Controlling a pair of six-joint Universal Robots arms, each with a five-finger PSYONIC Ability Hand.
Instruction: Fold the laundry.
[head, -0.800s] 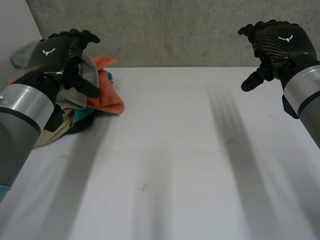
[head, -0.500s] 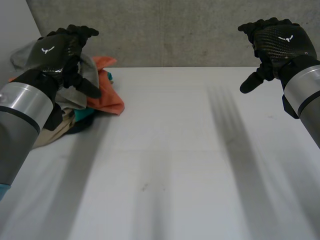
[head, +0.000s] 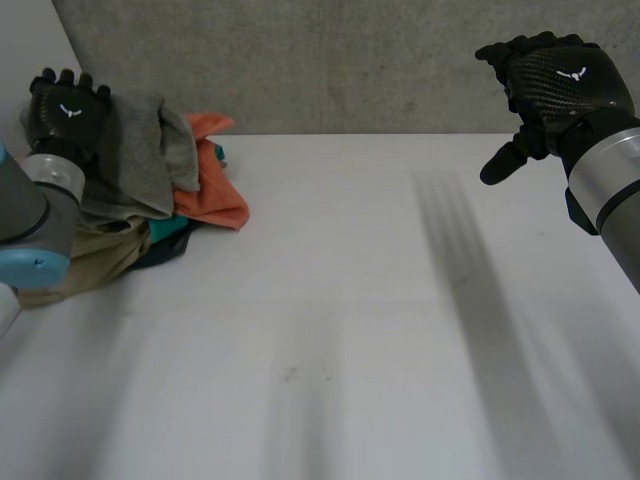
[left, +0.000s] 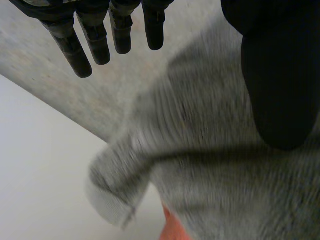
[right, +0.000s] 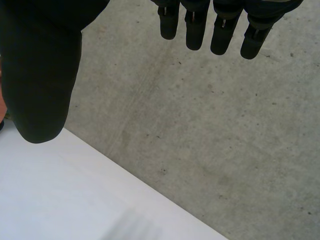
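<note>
1. Laundry pile (head: 130, 205): it is lying at the far left corner of the white tabletop (head: 330, 300), against the concrete wall (head: 330, 60). A grey cloth (head: 140, 150) is lying on top of the pile. An orange cloth (head: 212, 195) is sticking out from under it toward the middle of the tabletop. A teal piece (head: 168, 230) and a beige garment (head: 85, 262) are showing at the near side of the pile.

2. Left hand (head: 68, 110): it is hovering at the far left side of the pile, just beside the grey cloth, with its back facing the head camera. In the left wrist view the fingers (left: 75, 52) are pointing out straight and the thumb (left: 277, 90) is standing well apart from them. The grey cloth is lying below the palm, and the hand is gripping nothing. Whether the thumb is touching the cloth cannot be told.

3. Right hand (head: 560, 85): it is hanging in the air above the far right part of the tabletop, well apart from the pile. In the right wrist view the fingers (right: 192, 30) are extended and the thumb (right: 42, 75) is spread away from them. The hand is holding nothing, and bare wall and tabletop are lying beyond the palm.
</note>
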